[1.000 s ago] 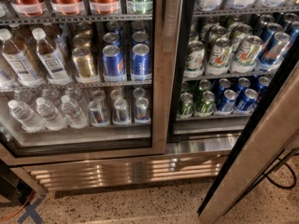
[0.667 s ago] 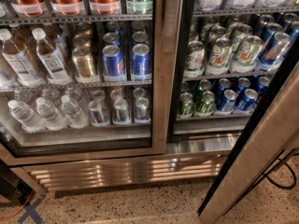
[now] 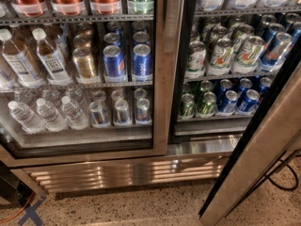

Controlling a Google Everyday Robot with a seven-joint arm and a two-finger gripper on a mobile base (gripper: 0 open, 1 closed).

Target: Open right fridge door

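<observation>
stainless steel framing of the right fridge door [image 3: 263,159] is slanting across the lower right corner of the view, its dark inner edge facing the cabinet. the door is standing well open, clear of the right compartment. the gripper is sitting outside the camera view, partly open, so any hold on an object cannot be told.

the exposed right shelves are carrying green-and-white cans [image 3: 221,55] with slim blue cans [image 3: 277,46] beside them on the upper level. small green and blue cans are standing mixed on the level below.

the left fridge door [image 3: 162,79] is standing shut, its steel stile running up the middle of the view. behind its glass, water bottles [image 3: 47,114] are standing on the lower shelf next to silver cans [image 3: 115,112]. gold cans [image 3: 84,62] and dark blue cans [image 3: 141,60] are sharing the shelf above.

a steel grille [image 3: 127,171] is running along the fridge base. a black cable [image 3: 287,173] is looping over the speckled floor [image 3: 141,206] just behind the open door's lower edge, and an orange cable [image 3: 16,213] is lying in the bottom left corner.
</observation>
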